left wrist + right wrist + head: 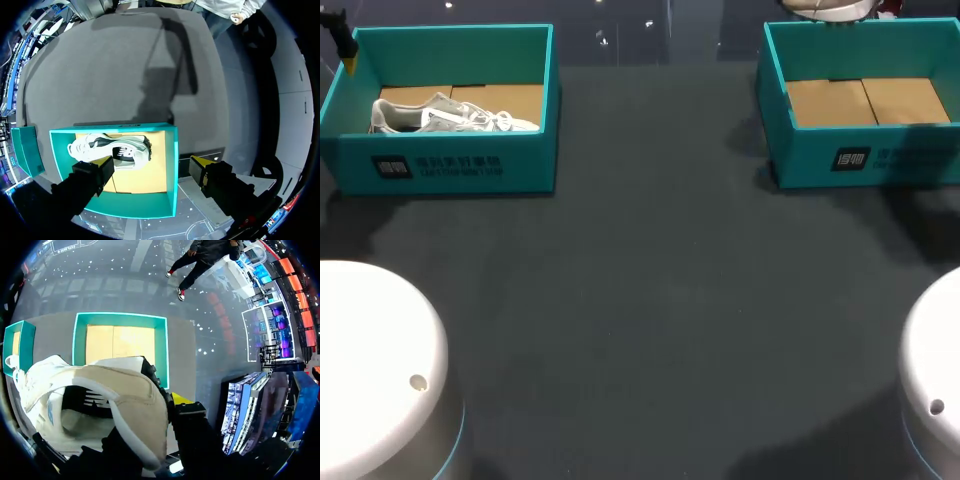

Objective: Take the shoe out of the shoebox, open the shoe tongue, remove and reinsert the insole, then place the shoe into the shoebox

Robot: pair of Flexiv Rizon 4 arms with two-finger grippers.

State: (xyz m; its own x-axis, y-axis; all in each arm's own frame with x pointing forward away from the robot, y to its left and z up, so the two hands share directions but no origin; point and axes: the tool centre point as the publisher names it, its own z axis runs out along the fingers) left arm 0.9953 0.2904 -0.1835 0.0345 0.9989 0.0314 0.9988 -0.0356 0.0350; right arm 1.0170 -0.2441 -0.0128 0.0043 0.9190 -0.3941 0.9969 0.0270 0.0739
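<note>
evenly dark table [660,330] under shoebox [535,150]

The table [660,300] has a dark, matt, felt-like covering. On it, the left box [535,160] and the right box [800,150] have smooth matt teal walls and plain brown cardboard floors. The grey shoe [450,115] on the table's left looks like woven mesh cloth. Above the table, the tan shoe [125,395] looks like soft suede with a smooth white edging.
</note>
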